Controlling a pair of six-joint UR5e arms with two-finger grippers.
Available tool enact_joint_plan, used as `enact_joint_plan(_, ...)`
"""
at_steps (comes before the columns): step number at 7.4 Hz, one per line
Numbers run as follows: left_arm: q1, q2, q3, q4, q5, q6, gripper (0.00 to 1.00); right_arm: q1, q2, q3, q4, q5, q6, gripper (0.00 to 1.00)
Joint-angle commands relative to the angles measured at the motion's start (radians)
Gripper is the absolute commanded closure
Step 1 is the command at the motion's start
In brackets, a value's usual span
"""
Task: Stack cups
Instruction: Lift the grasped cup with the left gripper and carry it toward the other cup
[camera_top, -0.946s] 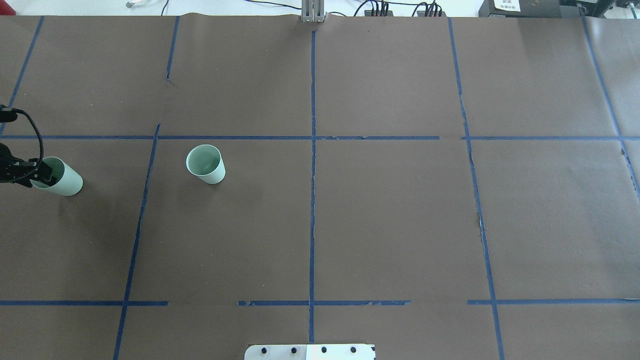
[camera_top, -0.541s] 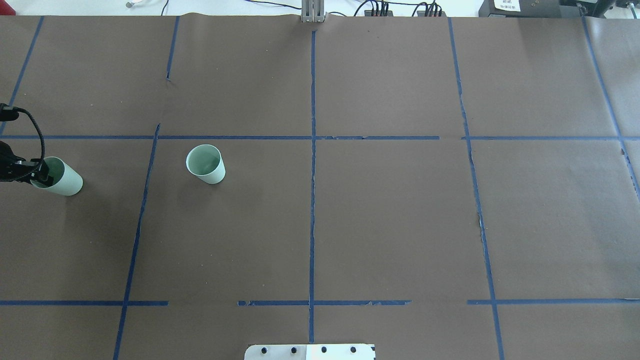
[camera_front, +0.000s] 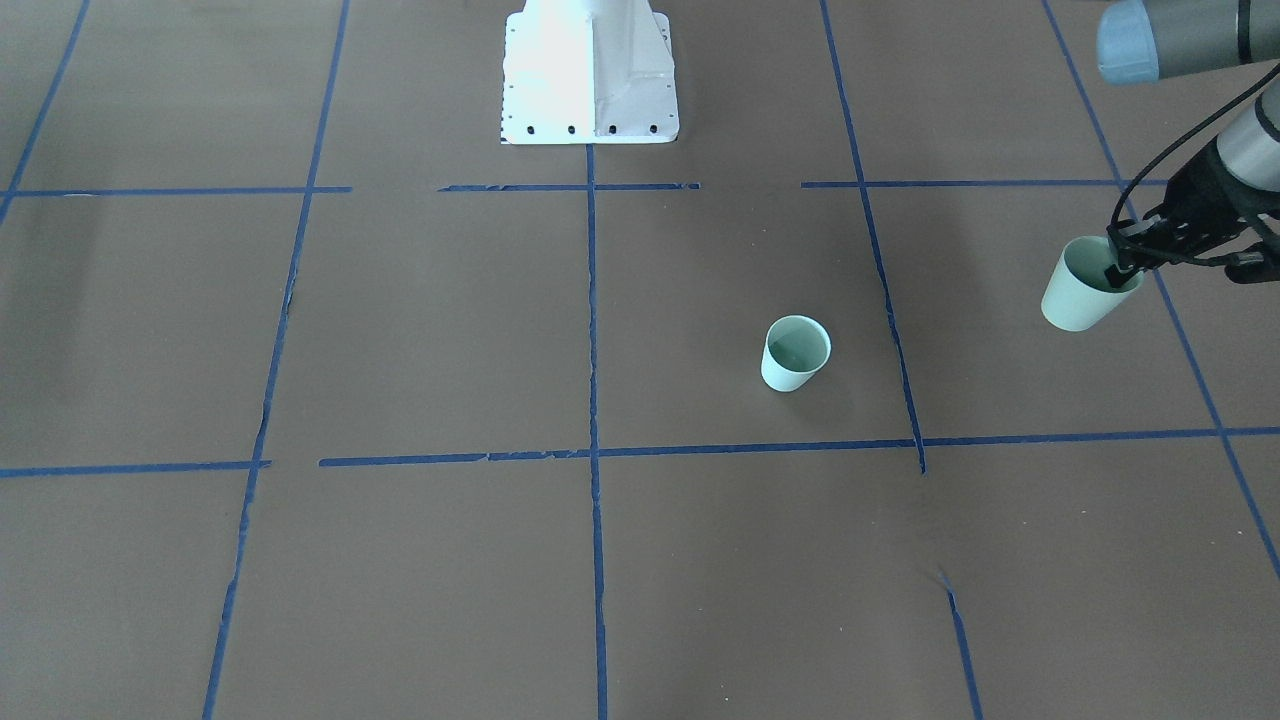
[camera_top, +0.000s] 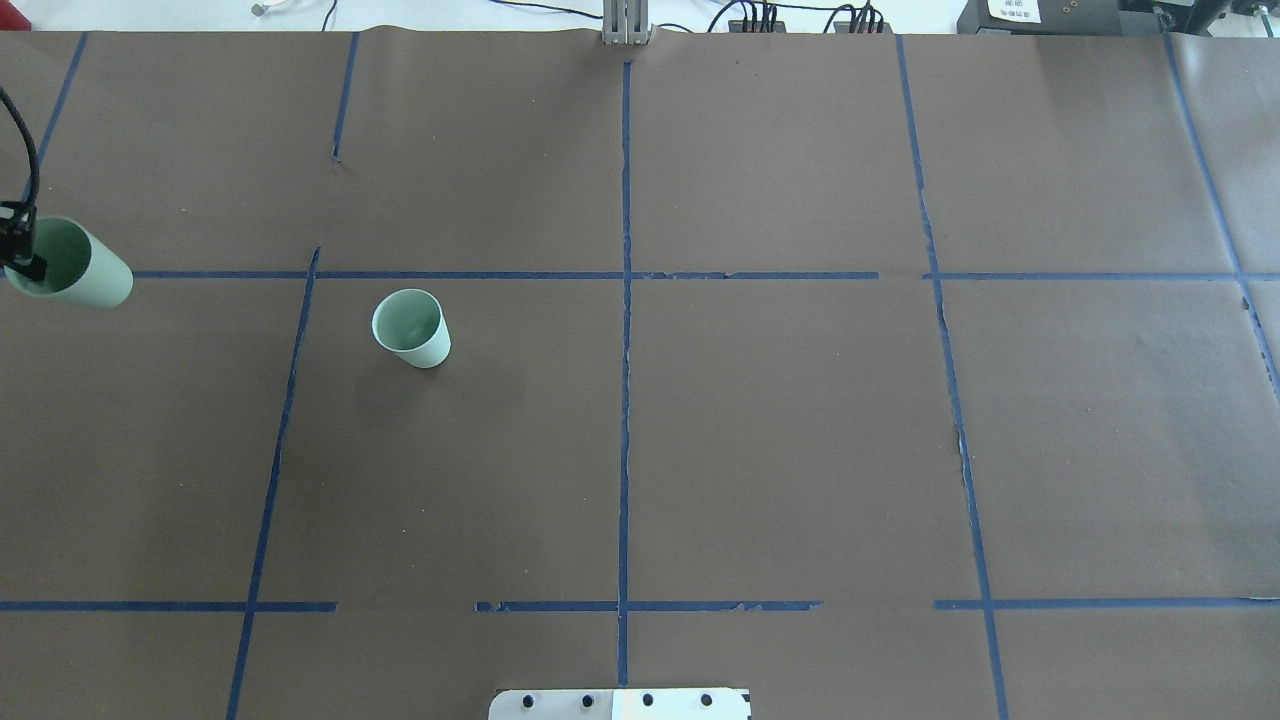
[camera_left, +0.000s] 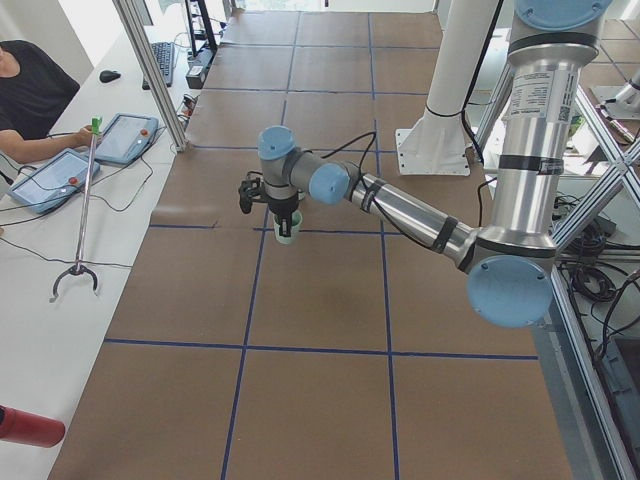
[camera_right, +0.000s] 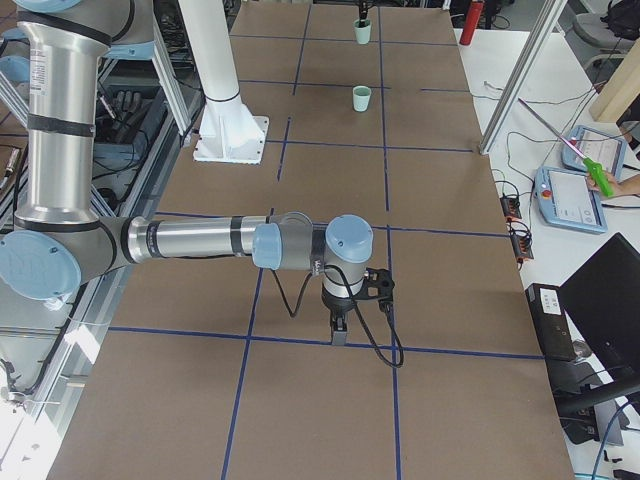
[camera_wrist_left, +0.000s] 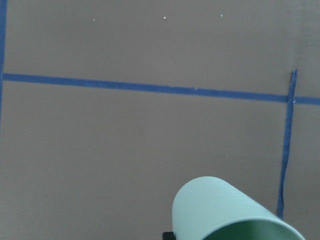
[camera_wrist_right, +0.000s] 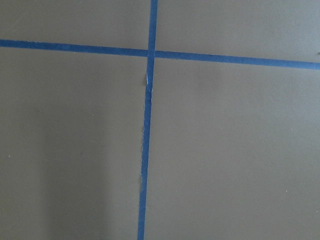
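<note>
Two pale mint-green cups. One cup stands upright and alone on the brown table, left of centre; it also shows in the front view and the right view. My left gripper is shut on the rim of the other cup, one finger inside it, and holds it upright above the table at the far left edge. The left wrist view shows that cup's wall from above. My right gripper hangs low over bare table far from both cups; I cannot tell whether it is open.
Blue tape lines divide the brown paper table cover. The white robot base plate sits at the near-robot edge. An operator's tablets and a grabber tool lie on a side desk.
My left gripper has lifted its cup off the table; in the overhead view the cup has moved up and to the left. The standing cup has not moved.
</note>
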Motion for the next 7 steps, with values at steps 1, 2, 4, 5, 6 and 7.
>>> enact_joint_plan(1,-0.02,-0.139,-0.033,0.175,-0.079,-0.087,1.0,0.0,0.0,-0.001,0.0,0.0,0.0,0.0)
enact_joint_plan(2,0.024,-0.188,-0.035,0.175,-0.098,-0.191,1.0,0.0,0.0,-0.001,0.001,0.0,0.0,0.0)
enact_joint_plan(4,0.227,-0.248,-0.012,0.068,-0.095,-0.447,1.0,0.0,0.0,-0.001,0.0,0.0,0.0,0.0)
enact_joint_plan(5,0.263,-0.268,0.04,-0.04,-0.089,-0.558,1.0,0.0,0.0,-0.001,0.001,0.0,0.0,0.0)
enact_joint_plan(6,0.285,-0.301,0.121,-0.096,-0.086,-0.596,1.0,0.0,0.0,-0.001,0.001,0.0,0.0,0.0)
enact_joint_plan(7,0.302,-0.311,0.152,-0.1,-0.078,-0.593,1.0,0.0,0.0,0.001,0.001,0.0,0.0,0.0)
